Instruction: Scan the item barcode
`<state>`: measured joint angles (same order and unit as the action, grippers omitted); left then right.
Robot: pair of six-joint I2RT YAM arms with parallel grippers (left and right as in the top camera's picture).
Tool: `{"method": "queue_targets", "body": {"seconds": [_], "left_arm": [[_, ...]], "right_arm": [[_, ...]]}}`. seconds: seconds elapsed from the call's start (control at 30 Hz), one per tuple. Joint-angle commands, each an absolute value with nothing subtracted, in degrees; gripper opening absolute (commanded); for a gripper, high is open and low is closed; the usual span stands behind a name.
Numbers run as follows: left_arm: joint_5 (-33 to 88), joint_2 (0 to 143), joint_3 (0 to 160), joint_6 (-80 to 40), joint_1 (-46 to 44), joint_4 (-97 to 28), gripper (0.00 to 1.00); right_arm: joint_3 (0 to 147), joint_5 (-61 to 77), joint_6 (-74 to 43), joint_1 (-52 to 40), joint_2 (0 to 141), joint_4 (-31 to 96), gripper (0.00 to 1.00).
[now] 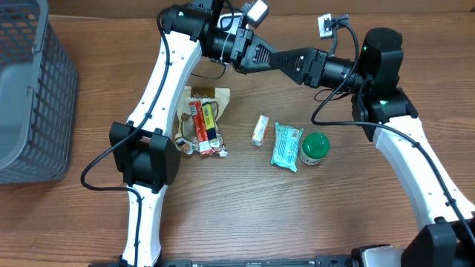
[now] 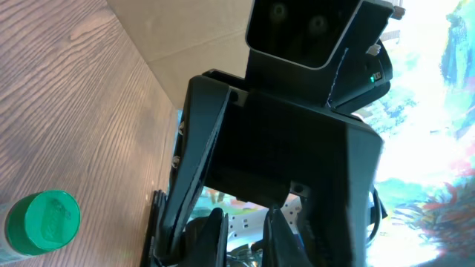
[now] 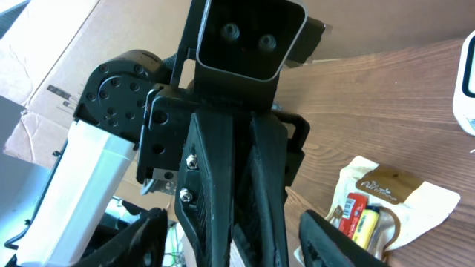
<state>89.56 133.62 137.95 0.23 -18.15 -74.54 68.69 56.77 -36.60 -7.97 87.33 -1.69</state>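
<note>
On the wood-grain counter [image 1: 297, 215] four items lie in a loose row, and neither arm holds any of them. They are a crinkled beige pouch [image 1: 215, 96] with red and yellow sticks showing at its front, a small pale stick pack [image 1: 259, 130], a flat teal packet [image 1: 286, 145] with sealed, ridged ends, and a round jar with a green lid [image 1: 315, 147]. The teal packet and the jar are just beside each other, and the stick pack sits between the packet and the pouch. Which of them carries the barcode cannot be told. Above them the two arms meet nose to nose over the far side of the counter, their matte black forearms pointing at one another. The left gripper [image 2: 245, 233] has its slim black fingers [image 2: 215, 237] drawn together, and nothing can be made out between them. The right gripper [image 3: 237, 241] has its fingers [image 3: 137, 237] spread apart, one on either side of the other gripper's closed black fingers. Whether they touch those fingers cannot be told. Each wrist view is filled by the opposite arm's boxy black camera housing with its two small round holes. A grey basket [image 1: 30, 96] with a square mesh wall stands at the left edge of the counter, well apart from the items.
</note>
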Motion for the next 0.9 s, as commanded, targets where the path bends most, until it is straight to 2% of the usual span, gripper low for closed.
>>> {"method": "queue_targets", "body": {"seconds": [0.0,0.1,0.17,0.2,0.23,0.27,0.33,0.37,0.47,0.5,0.57,0.67,0.83,0.87], "left_arm": [[90.6,133.6,138.1,1.3,-18.2,-74.5,0.04],[90.6,133.6,138.1,1.3,-18.2,-74.5,0.04],[90.6,133.6,138.1,1.3,-18.2,-74.5,0.04],[90.6,133.6,138.1,1.3,-18.1,-74.5,0.04],[90.6,133.6,138.1,1.3,-18.1,-74.5,0.04],[90.6,133.6,138.1,1.3,-18.1,-74.5,0.04],[90.6,133.6,138.1,1.3,-18.1,-74.5,0.04],[90.6,133.6,138.1,1.3,-18.1,-74.5,0.04],[90.6,133.6,138.1,1.3,-18.1,-74.5,0.04],[90.6,133.6,138.1,1.3,-18.1,-74.5,0.04],[90.6,133.6,138.1,1.3,-18.0,-74.5,0.04],[90.6,133.6,138.1,1.3,-18.0,-74.5,0.04],[90.6,133.6,138.1,1.3,-18.0,-74.5,0.04],[90.6,133.6,138.1,1.3,-18.0,-74.5,0.04]], "right_arm": [[70.1,57.1,-36.2,-8.2,86.9,-1.9,0.59],[70.1,57.1,-36.2,-8.2,86.9,-1.9,0.44],[70.1,57.1,-36.2,-8.2,86.9,-1.9,0.29],[70.1,57.1,-36.2,-8.2,86.9,-1.9,0.28],[70.1,57.1,-36.2,-8.2,86.9,-1.9,0.32],[70.1,57.1,-36.2,-8.2,86.9,-1.9,0.42],[70.1,57.1,-36.2,-8.2,86.9,-1.9,0.47],[70.1,57.1,-36.2,-8.2,86.9,-1.9,0.47],[70.1,57.1,-36.2,-8.2,86.9,-1.9,0.25],[70.1,57.1,-36.2,-8.2,86.9,-1.9,0.23],[70.1,57.1,-36.2,-8.2,86.9,-1.9,0.23],[70.1,57.1,-36.2,-8.2,86.9,-1.9,0.34],[70.1,57.1,-36.2,-8.2,86.9,-1.9,0.34],[70.1,57.1,-36.2,-8.2,86.9,-1.9,0.37]]}}
